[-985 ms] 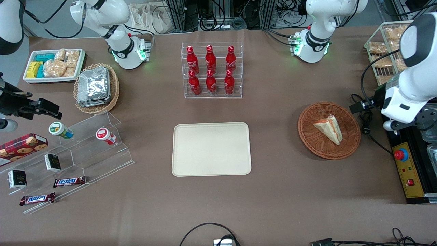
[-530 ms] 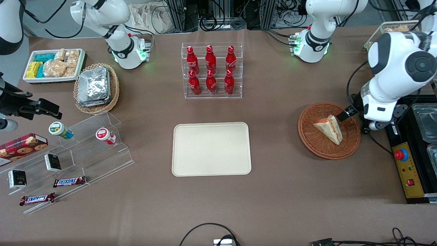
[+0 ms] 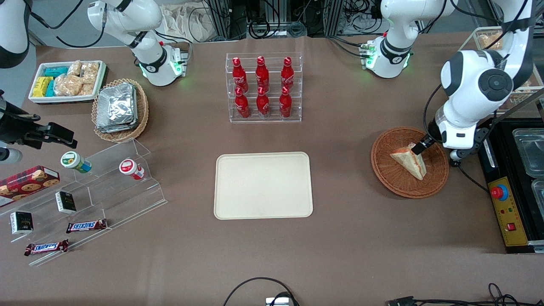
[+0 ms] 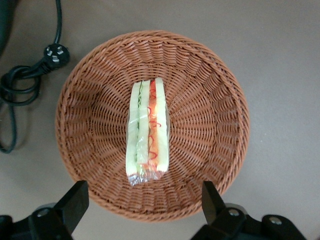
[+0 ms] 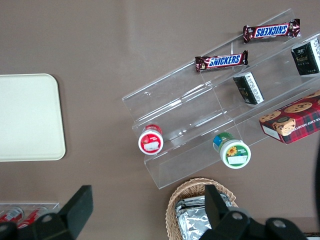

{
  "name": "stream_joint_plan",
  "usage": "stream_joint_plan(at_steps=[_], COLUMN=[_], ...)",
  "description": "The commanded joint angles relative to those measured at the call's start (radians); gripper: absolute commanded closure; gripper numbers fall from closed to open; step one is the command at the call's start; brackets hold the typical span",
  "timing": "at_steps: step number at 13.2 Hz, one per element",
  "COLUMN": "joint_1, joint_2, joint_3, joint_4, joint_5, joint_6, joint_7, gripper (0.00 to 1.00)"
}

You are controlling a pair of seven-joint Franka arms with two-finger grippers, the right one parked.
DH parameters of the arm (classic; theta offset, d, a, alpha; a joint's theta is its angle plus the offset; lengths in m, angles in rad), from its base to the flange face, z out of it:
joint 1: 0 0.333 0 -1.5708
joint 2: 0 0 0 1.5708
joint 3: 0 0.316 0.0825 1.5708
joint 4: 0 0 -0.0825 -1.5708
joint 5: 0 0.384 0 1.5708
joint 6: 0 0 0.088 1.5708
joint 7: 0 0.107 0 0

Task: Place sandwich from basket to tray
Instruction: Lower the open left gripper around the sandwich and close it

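The sandwich (image 3: pixel 410 160) is a white-bread wedge with red and green filling, wrapped in clear film, lying in the reddish-brown wicker basket (image 3: pixel 389 176) toward the working arm's end of the table. In the left wrist view the sandwich (image 4: pixel 147 132) lies in the middle of the basket (image 4: pixel 205 110), cut edge up. My gripper (image 3: pixel 423 146) hangs above the basket beside the sandwich's tip. It (image 4: pixel 144 202) is open, with the two dark fingers (image 4: pixel 75 202) wide apart and nothing between them. The cream tray (image 3: pixel 263 185) lies bare at the table's middle.
A clear rack of red bottles (image 3: pixel 263 87) stands farther from the camera than the tray. A black cable with a plug (image 4: pixel 52 52) lies on the table beside the basket. A control box with a red button (image 3: pixel 499 193) sits at the working arm's table end.
The left arm has swung in from the table's end toward the basket. Its gripper now hangs over the basket by the sandwich. The sandwich has not moved.
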Motion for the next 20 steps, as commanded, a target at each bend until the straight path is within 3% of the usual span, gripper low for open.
stream_joint_plan(at_steps=[1,12,13,15,16,20], joint_1=[0.024,0.026,0.024,0.020,0.015,0.015], joint_2=[0.023,0.175,0.181,0.183,0.184,0.144], joint_3=[-0.005,-0.005,-0.005,-0.005,-0.007,-0.010], joint_4=[-0.057,-0.175,-0.175,-0.172,-0.168,-0.142], joint_5=[-0.004,-0.006,-0.006,-0.004,-0.004,0.014], joint_6=[0.105,0.414,0.415,0.414,0.405,0.341], joint_7=[-0.023,-0.095,-0.095,-0.091,-0.091,-0.023], gripper=[0.00,0.00,0.08,0.55,0.72,0.80])
